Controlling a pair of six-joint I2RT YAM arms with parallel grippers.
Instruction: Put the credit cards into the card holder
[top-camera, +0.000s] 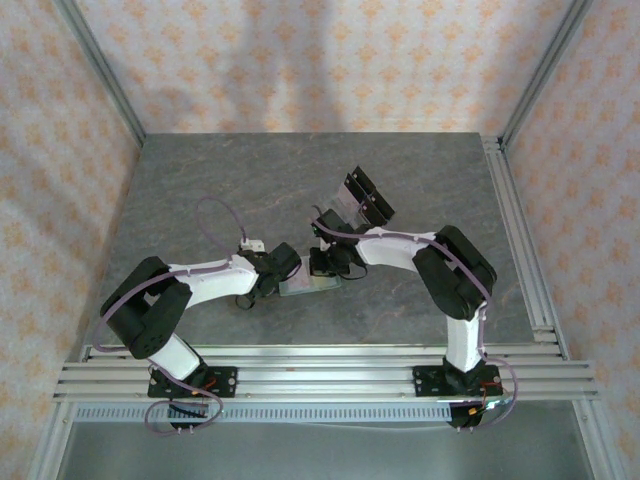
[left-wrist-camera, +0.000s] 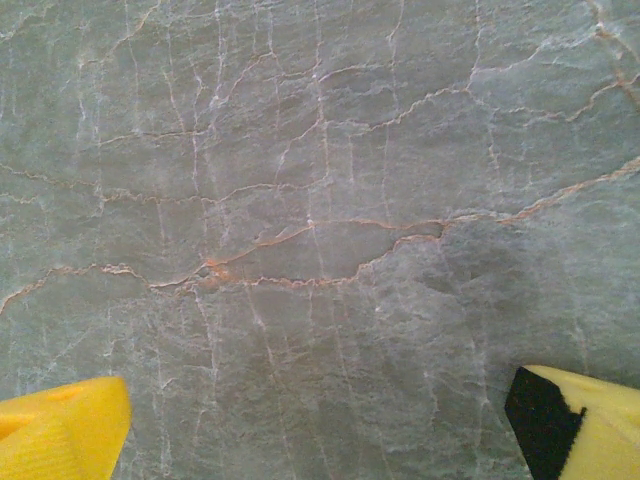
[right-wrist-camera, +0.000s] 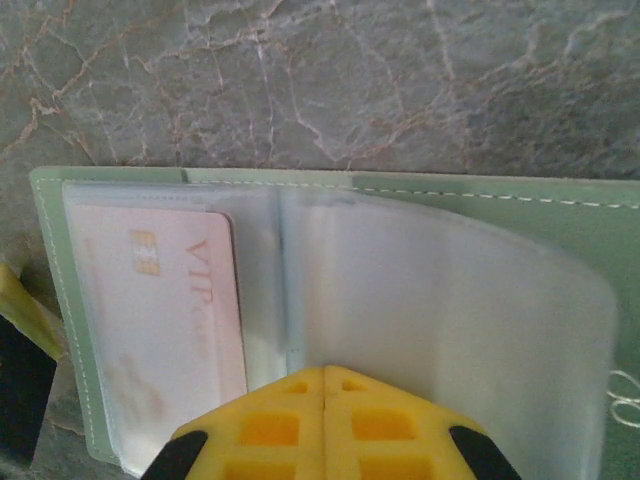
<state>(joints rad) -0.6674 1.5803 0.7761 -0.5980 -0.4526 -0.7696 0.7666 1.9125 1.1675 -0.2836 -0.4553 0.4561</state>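
The sage-green card holder lies open on the table, its clear plastic sleeves facing up. One pale pinkish card marked VIP sits inside the left sleeve. My right gripper is shut, its yellow tips pressed together over the fold between the sleeves; the right sleeve bows upward beside them. In the top view the holder lies between the right gripper and the left gripper. My left gripper is open over bare table. One yellow finger shows at the holder's left edge.
A clear tilted acrylic rack with black parts stands behind the right gripper. The grey marbled table stretches out to the left and back. Metal rails run along the near edge and the right side.
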